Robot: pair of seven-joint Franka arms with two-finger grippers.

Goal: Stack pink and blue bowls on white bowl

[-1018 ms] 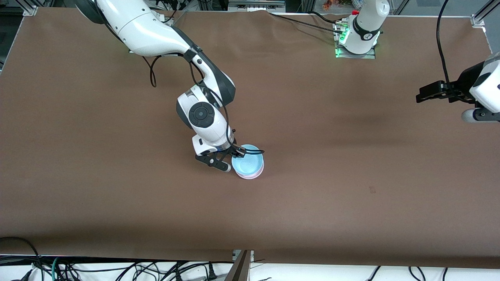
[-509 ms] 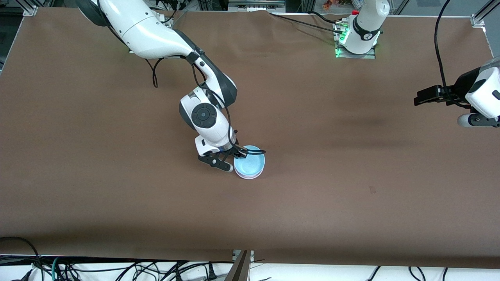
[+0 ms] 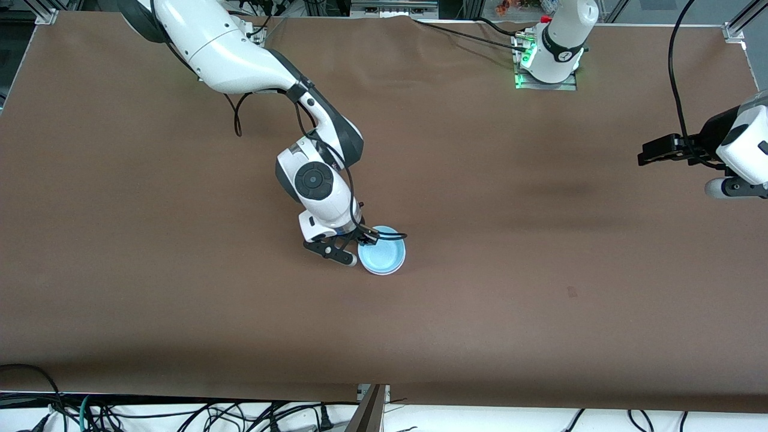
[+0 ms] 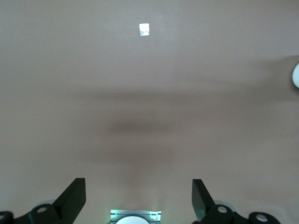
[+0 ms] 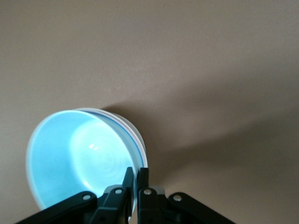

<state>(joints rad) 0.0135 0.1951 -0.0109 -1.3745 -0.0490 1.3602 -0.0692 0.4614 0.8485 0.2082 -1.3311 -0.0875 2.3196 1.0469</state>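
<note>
The light blue bowl (image 3: 384, 255) sits near the middle of the table, nested in a bowl whose thin pale rim (image 3: 384, 273) shows under it. In the right wrist view the blue bowl (image 5: 79, 158) has a white outer rim (image 5: 143, 156) around it. No pink bowl can be told apart. My right gripper (image 3: 366, 237) is shut on the blue bowl's rim, one finger inside and one outside (image 5: 136, 175). My left gripper (image 3: 651, 151) is open and empty in the air over the left arm's end of the table (image 4: 138, 198).
The brown table (image 3: 540, 270) is bare around the stack. The left arm's base (image 3: 549, 60) with green lights stands at the table's top edge. Cables lie along the edge nearest the front camera.
The blue bowl has sunk lower into the stack and the pink rim beneath it no longer shows. My right gripper stays on the rim. The left arm shifted slightly.
</note>
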